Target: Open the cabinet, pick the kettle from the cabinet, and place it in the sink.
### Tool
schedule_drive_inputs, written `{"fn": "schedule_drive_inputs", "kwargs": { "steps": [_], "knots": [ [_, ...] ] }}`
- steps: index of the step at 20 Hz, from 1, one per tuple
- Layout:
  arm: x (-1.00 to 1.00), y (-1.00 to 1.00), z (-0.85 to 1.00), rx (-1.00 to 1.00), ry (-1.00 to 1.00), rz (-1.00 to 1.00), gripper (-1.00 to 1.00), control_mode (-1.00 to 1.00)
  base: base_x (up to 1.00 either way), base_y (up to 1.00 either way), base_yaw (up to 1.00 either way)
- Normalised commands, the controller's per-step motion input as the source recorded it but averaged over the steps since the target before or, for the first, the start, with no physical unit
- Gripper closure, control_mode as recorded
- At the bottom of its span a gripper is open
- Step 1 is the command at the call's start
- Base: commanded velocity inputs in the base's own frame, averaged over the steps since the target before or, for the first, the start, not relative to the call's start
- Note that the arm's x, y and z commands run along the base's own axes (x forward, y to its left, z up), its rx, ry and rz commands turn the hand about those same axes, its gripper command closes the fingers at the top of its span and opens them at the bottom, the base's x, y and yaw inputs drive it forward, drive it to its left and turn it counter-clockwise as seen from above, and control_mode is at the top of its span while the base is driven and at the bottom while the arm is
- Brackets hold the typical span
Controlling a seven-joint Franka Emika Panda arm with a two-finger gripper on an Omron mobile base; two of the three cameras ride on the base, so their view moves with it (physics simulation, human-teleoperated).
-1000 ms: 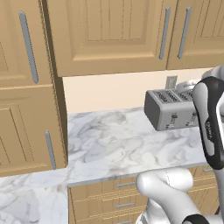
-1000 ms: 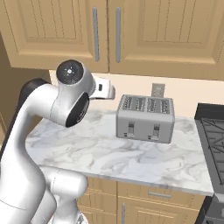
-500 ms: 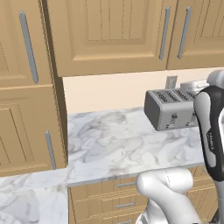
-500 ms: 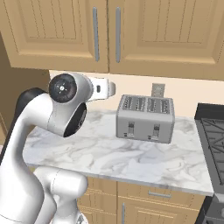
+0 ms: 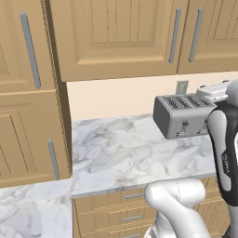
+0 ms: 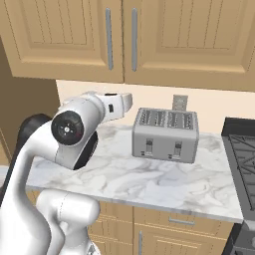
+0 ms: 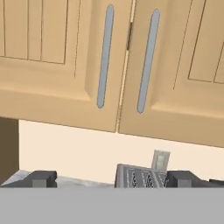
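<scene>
The cabinet (image 7: 52, 57) is the wide light-brown wall unit above the counter, and both of its doors are shut. In the hand view its left door's long grey bar handle (image 7: 104, 57) stands beside the right door's handle (image 7: 148, 61). The same cabinet (image 5: 116, 37) (image 6: 64, 35) shows from the base. My gripper (image 7: 113, 179) is open, with nothing between its dark fingertips (image 7: 41, 178), and it hangs well below and short of the handles. My white hand (image 6: 119, 103) hovers over the counter left of the toaster. The kettle is hidden and the sink is out of view.
A boxy grey four-slot toaster (image 6: 167, 134) (image 5: 183, 116) stands on the marble counter (image 6: 149, 174) under the cabinet, with a wall outlet (image 6: 180, 102) behind it. A dark stove (image 6: 241, 149) lies at the right. A tall wooden cabinet (image 5: 28, 93) closes the left side. Drawers (image 5: 125, 209) sit below.
My arm's elbow joint has sunk lower and a little to the left in the right base view. The hand stays near the same spot. The cabinet doors have not moved.
</scene>
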Motion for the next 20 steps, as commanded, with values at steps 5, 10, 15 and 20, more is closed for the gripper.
{"fn": "schedule_drive_inputs", "kwargs": {
  "steps": [5,10,15,20],
  "knots": [
    [0.00,0.00,0.20,0.00,-0.16,0.00,-1.00,-1.00,0.00,0.00,0.00],
    [0.00,-0.04,0.24,0.00,-0.16,0.00,-1.00,-1.00,0.00,0.00,0.00],
    [0.00,-0.06,0.17,0.01,-0.11,0.01,-1.00,-1.00,0.00,0.00,0.00],
    [0.01,-0.04,0.13,0.04,-0.06,0.01,-1.00,-1.00,0.00,0.00,0.00]
  ]
}}
